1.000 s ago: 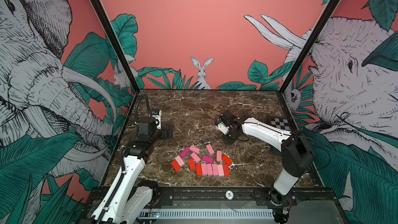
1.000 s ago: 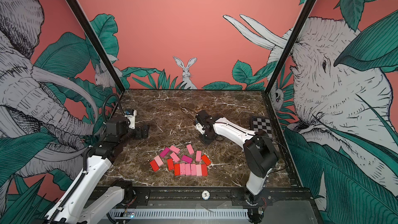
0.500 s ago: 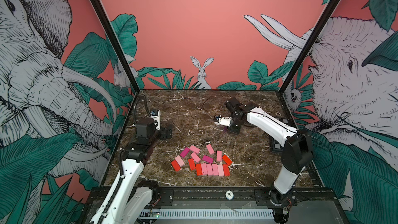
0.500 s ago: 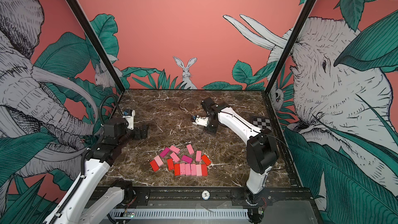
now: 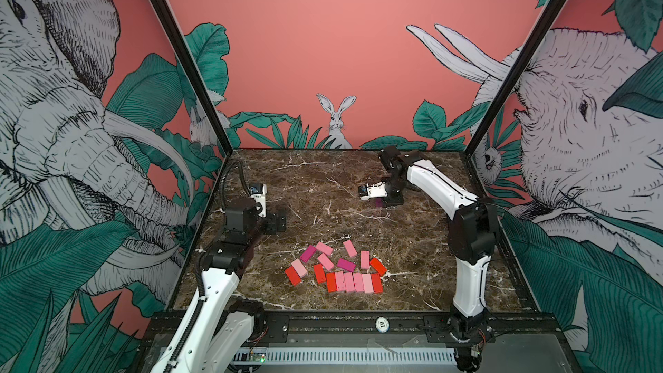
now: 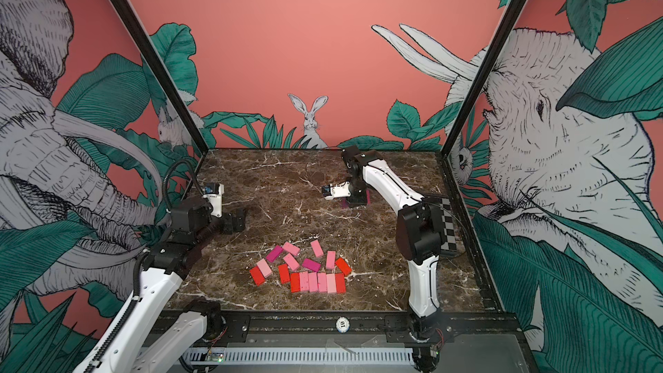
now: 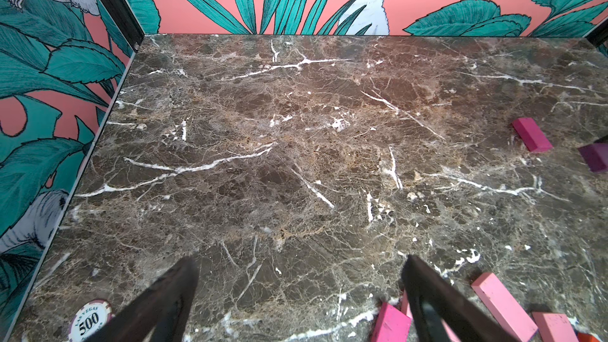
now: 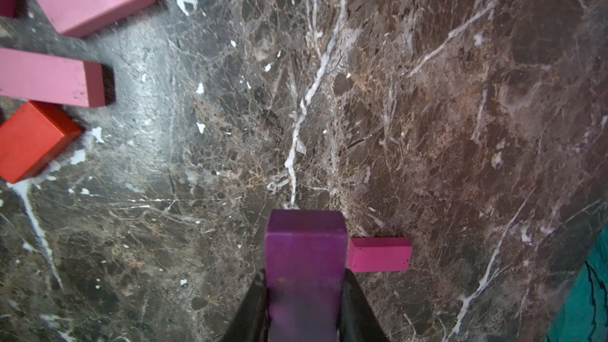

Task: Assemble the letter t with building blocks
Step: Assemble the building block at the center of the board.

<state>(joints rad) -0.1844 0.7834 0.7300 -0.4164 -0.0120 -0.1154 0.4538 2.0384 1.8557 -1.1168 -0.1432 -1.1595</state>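
Observation:
Several building blocks (image 5: 337,267) (image 6: 305,267) in red, pink and magenta lie near the table's front; six of them form a tight row (image 5: 353,282). Further back, my right gripper (image 8: 304,274) (image 5: 389,202) is shut on a dark purple block (image 8: 306,248) (image 6: 345,203) (image 7: 594,157), held well above the table near a single magenta block (image 8: 378,254) (image 7: 531,134) lying on the marble. My left gripper (image 7: 299,259) (image 5: 276,220) (image 6: 235,220) hangs open at the left with nothing between its fingers.
A black-and-white checkerboard plate (image 6: 446,224) lies at the right edge behind the right arm. A poker chip (image 7: 90,319) lies on the marble near the left gripper, and another (image 5: 382,323) sits on the front rail. Pink blocks (image 7: 500,304) lie well below and to the right of the left gripper's fingers.
The right arm has reached further toward the back wall and turned its wrist, still holding the purple block over the far middle. The left arm has barely moved.

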